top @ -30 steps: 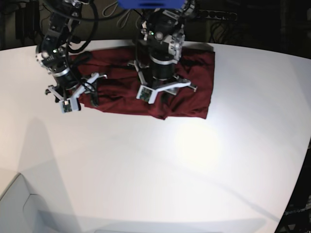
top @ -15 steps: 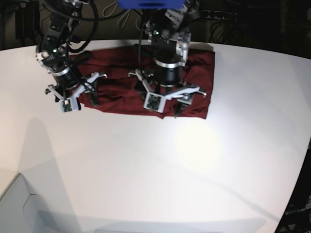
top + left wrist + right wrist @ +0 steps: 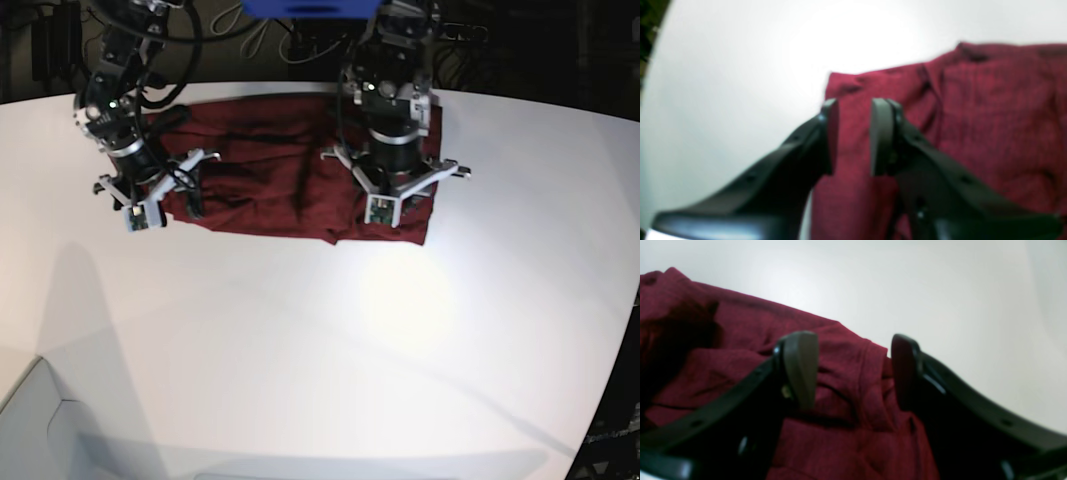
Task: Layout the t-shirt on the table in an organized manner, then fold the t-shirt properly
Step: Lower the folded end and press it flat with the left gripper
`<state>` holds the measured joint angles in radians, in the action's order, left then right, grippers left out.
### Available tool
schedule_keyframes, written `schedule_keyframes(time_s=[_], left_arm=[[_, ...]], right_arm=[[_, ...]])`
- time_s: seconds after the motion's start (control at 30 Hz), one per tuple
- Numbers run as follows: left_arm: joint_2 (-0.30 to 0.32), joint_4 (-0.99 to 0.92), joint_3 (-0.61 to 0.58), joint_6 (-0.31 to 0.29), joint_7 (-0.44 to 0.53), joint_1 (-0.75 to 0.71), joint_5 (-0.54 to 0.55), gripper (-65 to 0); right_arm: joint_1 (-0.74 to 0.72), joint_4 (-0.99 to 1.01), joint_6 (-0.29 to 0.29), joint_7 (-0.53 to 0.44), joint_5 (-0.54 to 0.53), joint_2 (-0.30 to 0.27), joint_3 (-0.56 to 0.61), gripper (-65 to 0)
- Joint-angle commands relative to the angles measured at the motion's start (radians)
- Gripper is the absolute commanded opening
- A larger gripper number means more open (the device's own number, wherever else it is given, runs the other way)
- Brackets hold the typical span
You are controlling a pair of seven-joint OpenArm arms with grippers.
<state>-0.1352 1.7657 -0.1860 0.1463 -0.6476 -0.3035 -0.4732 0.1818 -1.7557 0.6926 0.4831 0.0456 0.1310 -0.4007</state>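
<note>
The maroon t-shirt (image 3: 270, 175) lies bunched and wrinkled in a wide strip at the far side of the white table (image 3: 300, 350). In the base view my left gripper (image 3: 400, 205) hovers over the shirt's right near corner. The left wrist view shows my left gripper (image 3: 853, 136) with a narrow gap between the jaws, above the flat corner of the t-shirt (image 3: 990, 126), nothing clamped. My right gripper (image 3: 180, 200) stands at the shirt's left end. In the right wrist view the right gripper (image 3: 853, 373) is wide open, straddling a folded hem of the t-shirt (image 3: 846, 350).
White table (image 3: 723, 66) borders the shirt's corner in the left wrist view, and table (image 3: 940, 290) stretches beyond the hem in the right wrist view. Dark cables and equipment sit behind the far table edge (image 3: 520, 60). A pale ledge (image 3: 30, 420) shows at the lower left.
My left arm has swung right, from the shirt's middle to its right near corner, and its jaws have narrowed. The right arm has not moved.
</note>
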Motion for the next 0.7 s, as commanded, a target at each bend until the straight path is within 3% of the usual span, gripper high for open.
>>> schedule_keyframes(time_s=[0.0, 0.07, 0.17, 0.37, 0.67], left_arm=[[-0.007, 0.009, -0.007, 0.005, 0.019, 0.003, 0.012, -53.5], [-0.004, -0.010, -0.027, -0.001, 0.019, -0.006, 0.049, -56.3], [0.027, -0.034, -0.105, -0.083, 0.001, -0.012, 0.067, -59.0], [0.076, 0.035, -0.310, -0.397, -0.057, -0.012, 0.069, -59.5], [0.076, 0.145, -0.234, -0.413, -0.057, -0.007, 0.070, -59.5]], right_arm=[[-0.006, -0.017, 0.006, -0.027, -0.017, 0.000, 0.000, -29.8], [-0.005, -0.017, 0.006, -0.027, -0.017, 0.000, 0.000, -29.8], [-0.005, -0.019, 0.006, -0.027, -0.017, 0.000, -0.002, -29.8], [-0.005, -0.019, 0.006, -0.027, -0.017, 0.000, -0.002, -29.8], [0.015, -0.020, 0.006, -0.027, -0.017, 0.002, -0.004, -29.8]])
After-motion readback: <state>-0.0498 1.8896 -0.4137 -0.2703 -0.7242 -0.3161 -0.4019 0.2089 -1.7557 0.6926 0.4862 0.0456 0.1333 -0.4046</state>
